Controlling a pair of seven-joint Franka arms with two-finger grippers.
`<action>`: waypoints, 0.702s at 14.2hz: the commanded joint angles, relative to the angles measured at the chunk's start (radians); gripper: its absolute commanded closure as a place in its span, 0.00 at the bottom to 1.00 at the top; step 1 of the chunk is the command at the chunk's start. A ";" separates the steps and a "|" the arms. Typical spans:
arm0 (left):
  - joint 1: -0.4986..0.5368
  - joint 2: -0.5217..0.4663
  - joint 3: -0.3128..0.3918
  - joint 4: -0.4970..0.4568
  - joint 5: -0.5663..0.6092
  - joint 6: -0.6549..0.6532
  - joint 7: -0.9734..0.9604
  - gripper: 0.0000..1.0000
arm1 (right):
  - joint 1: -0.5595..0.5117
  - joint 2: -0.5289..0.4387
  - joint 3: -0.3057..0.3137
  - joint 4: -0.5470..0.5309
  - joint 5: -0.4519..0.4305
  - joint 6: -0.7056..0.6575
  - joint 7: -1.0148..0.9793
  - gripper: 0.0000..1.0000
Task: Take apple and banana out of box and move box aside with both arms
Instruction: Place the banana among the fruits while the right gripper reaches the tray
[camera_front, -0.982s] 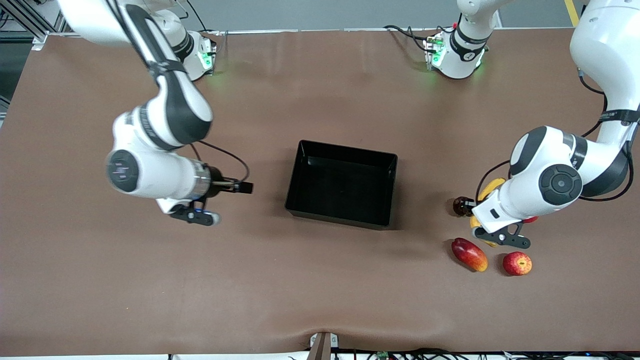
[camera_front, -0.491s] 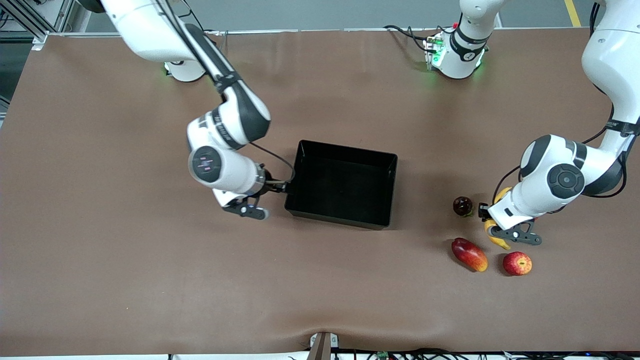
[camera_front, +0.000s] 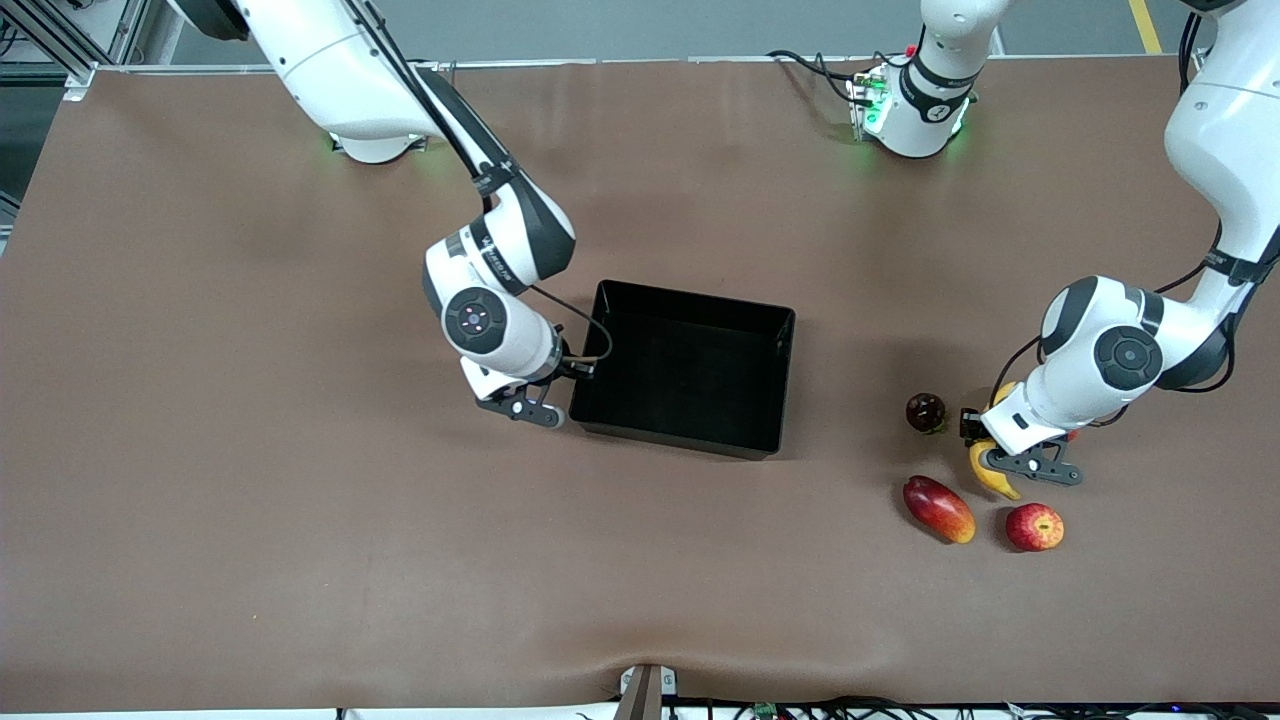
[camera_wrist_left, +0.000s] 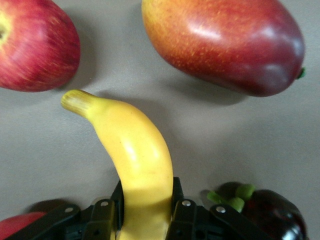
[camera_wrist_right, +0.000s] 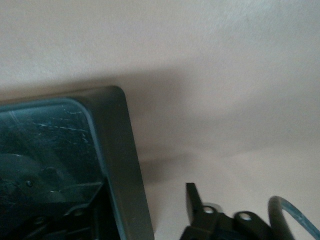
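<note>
Your right gripper (camera_front: 580, 372) has swung in from open table to straddle the wall of the empty glossy black tray (camera_front: 684, 368), fingers apart for the shared shove, while your left gripper (camera_front: 992, 440) stays clamped on the curved yellow banana (camera_wrist_left: 135, 160), low beside the streaked red apple (camera_front: 1034, 527).

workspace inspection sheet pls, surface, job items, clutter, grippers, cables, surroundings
surface: brown table, mat slightly rippled at the edge nearest the front camera
job's things: box mid-table, empty; banana and apple out on the table toward the left arm's end
clutter: mango beside the apple; dark round fruit beside the banana; part of another red fruit by the gripper
grippers: left gripper shut on the banana; right gripper at the box wall facing the right arm's end
cables: black leads by the left arm's base; a cable looped at each wrist
surroundings: grey floor, metal framing at one corner
</note>
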 joint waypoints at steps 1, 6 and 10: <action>0.008 0.019 -0.008 -0.008 0.030 0.031 -0.021 1.00 | 0.013 -0.006 -0.006 0.003 0.015 0.005 0.055 1.00; 0.007 0.024 -0.010 -0.008 0.029 0.026 -0.022 0.00 | -0.004 -0.012 -0.006 0.014 0.031 -0.008 0.072 1.00; 0.013 -0.037 -0.025 -0.004 0.029 0.005 -0.002 0.00 | -0.071 -0.041 -0.002 0.098 0.031 -0.166 0.016 1.00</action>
